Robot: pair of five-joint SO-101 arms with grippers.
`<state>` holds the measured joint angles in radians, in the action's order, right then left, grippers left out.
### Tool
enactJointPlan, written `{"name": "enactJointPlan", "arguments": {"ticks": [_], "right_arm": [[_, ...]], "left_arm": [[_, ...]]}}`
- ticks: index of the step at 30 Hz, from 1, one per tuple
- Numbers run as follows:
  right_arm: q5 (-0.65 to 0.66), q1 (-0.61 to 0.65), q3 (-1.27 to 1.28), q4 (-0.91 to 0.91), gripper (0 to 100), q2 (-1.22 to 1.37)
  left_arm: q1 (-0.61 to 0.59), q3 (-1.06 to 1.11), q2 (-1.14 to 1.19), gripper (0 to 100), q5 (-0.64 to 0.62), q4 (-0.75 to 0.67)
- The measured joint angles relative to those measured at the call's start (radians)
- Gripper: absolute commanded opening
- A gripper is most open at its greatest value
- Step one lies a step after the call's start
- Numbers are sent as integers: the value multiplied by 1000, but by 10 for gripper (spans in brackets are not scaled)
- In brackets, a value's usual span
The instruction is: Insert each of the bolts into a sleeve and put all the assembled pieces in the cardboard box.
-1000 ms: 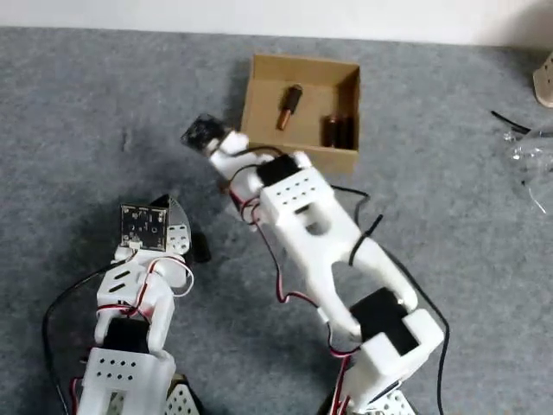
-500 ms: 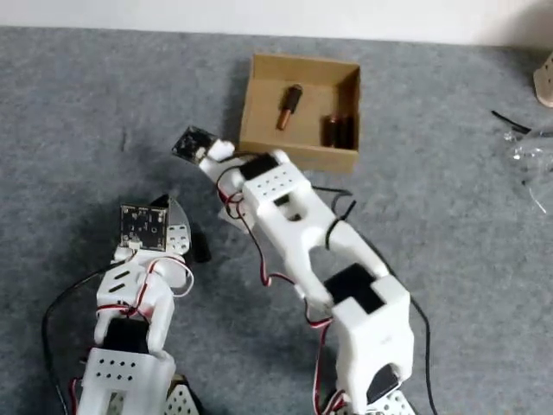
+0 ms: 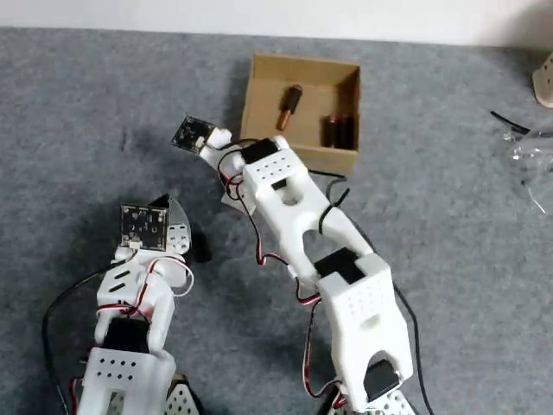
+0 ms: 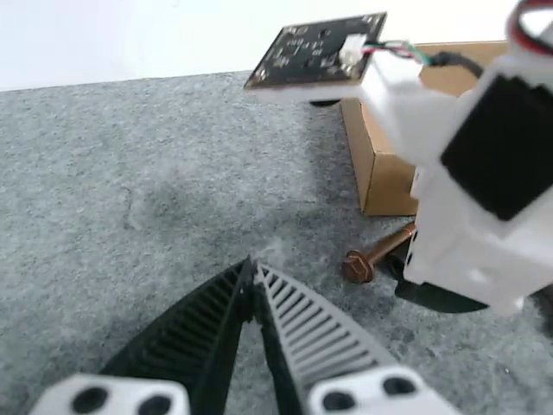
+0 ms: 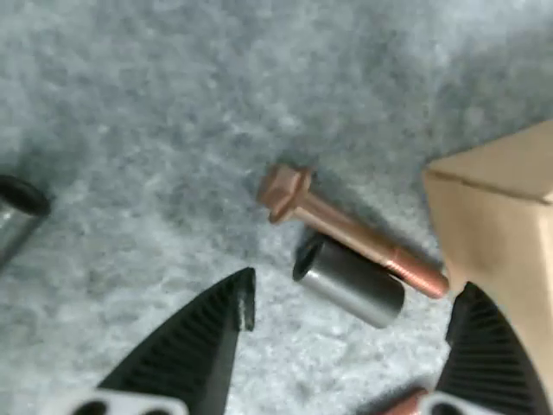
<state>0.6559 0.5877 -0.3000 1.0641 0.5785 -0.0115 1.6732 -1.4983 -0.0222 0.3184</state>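
Where sleeve point(image 5: 350, 282) overlaps, bolt point(image 5: 333, 220) hidden — partly.

Desk point(image 3: 69, 104) covered in grey felt-like mat. White wall point(image 3: 259, 13) strip along far edge. Clear plastic item point(image 3: 534, 149), black wire point(image 3: 505, 121) at right edge. Light even, shadows soft.

- White plastic arms point(image 3: 298, 216) with black motor blocks point(image 3: 341, 264).
- Red, white and black cables point(image 3: 259, 255) trail behind the jaws.
- A square dark circuit board point(image 3: 144, 225) sits beside each pair of jaws.
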Motion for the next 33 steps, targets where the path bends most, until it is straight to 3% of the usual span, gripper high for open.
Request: {"name": "enactJointPlan", "arguments": {"ticks": [20, 33], "right_arm": [[9, -14, -38, 11, 314, 106], [8, -18, -58, 135, 313, 110]], "left_arm": [[0, 0, 0, 7, 0, -60], [0, 0, 0, 7, 0, -60]]}}
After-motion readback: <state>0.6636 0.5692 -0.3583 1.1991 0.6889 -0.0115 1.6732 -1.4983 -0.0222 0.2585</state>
